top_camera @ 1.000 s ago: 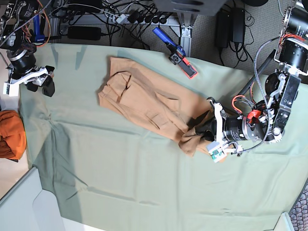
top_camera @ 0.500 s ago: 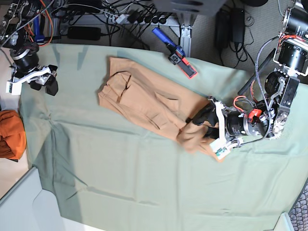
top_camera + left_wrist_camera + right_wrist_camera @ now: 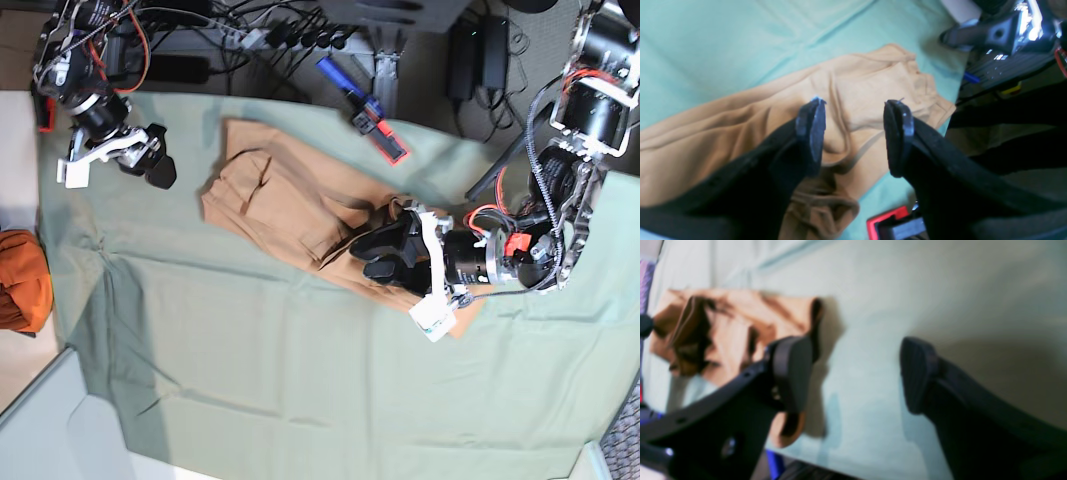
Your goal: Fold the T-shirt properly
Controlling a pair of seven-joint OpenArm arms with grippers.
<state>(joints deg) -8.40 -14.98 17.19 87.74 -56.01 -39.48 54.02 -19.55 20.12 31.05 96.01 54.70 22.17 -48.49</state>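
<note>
- One sage-green cloth point(image 3: 250, 370) fills most of the base view.
- The T-shirt point(image 3: 290, 205) lies crumpled in a long diagonal band at upper centre.
- The left gripper point(image 3: 385, 245), jaws apart, hangs over the shirt's lower right end, gripping nothing.
- The right gripper point(image 3: 150, 165), jaws apart and empty, sits upper left, well apart from the shirt.
- A bunched orange cloth point(image 3: 22, 280) rests at the left edge.

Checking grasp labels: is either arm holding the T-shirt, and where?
Nothing is held: the left gripper hangs open above the T-shirt; the right gripper is open too.
</note>
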